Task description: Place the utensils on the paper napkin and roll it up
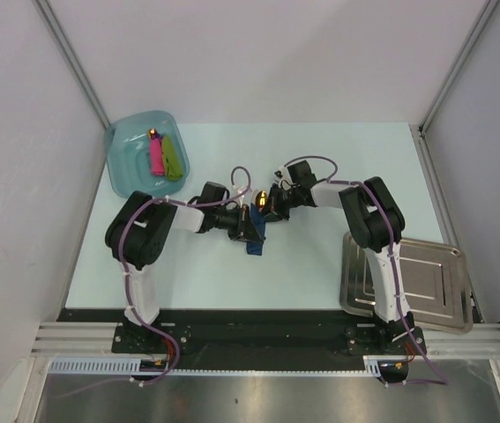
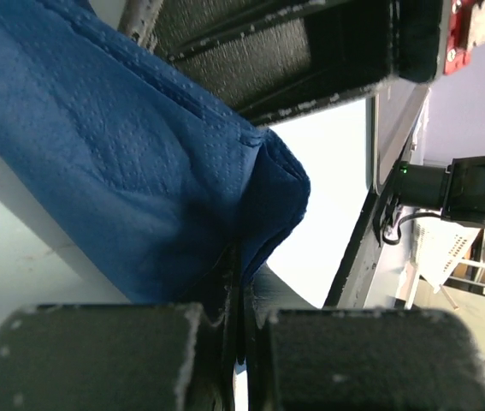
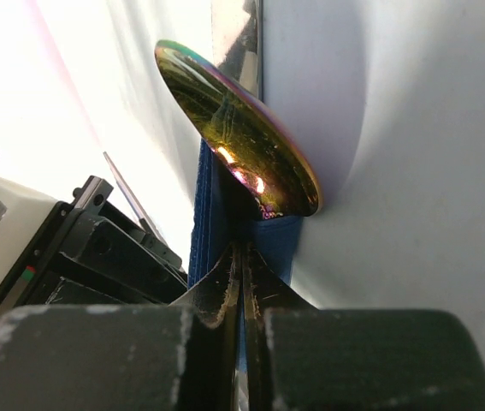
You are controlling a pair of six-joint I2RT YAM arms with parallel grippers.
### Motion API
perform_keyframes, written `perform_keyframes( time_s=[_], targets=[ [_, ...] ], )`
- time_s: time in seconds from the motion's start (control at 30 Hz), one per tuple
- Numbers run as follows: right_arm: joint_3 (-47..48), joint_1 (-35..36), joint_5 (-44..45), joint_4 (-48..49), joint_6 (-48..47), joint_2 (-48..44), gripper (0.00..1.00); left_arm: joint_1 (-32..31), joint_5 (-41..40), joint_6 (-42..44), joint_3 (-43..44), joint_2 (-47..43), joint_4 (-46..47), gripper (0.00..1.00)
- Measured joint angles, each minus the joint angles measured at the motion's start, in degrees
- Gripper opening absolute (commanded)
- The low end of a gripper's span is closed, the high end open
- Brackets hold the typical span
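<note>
Open table (image 1: 302,264) surrounds left tool (image 2: 240,312) and right tool (image 3: 242,282), both pinching paper napkin (image 2: 122,188).

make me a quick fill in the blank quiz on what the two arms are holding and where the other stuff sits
1. The left pincer grips a ____ napkin.
2. The right pincer is ____ on the napkin just under a gold spoon.
3. The pink rolled napkin and green rolled napkin lie in the teal tub at the far ____ corner of the table.
4. The steel tray lies under the ____ arm.
Missing words: blue; shut; left; right.
</note>
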Motion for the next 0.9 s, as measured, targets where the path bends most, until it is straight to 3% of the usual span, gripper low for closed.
perform_keyframes(
  time_s=[0.33, 0.67, 0.9],
  targets=[
    [0.1, 0.0, 0.0, -0.3, -0.2, 0.0, 0.00, 0.0, 1.8, -0.7, 1.8, 2.7, 0.2, 0.05],
    [2.7, 0.1, 1.1, -5.5, -4.2, -0.1, 0.16, 1.0, 6.3, -3.2, 3.6, 5.0, -0.3, 0.39],
    [5.6, -1.8, 1.7, -13.8, -9.5, -1.6, 0.34, 1.0, 8.7, -3.4, 3.7, 5.0, 0.6, 0.50]
  ],
)
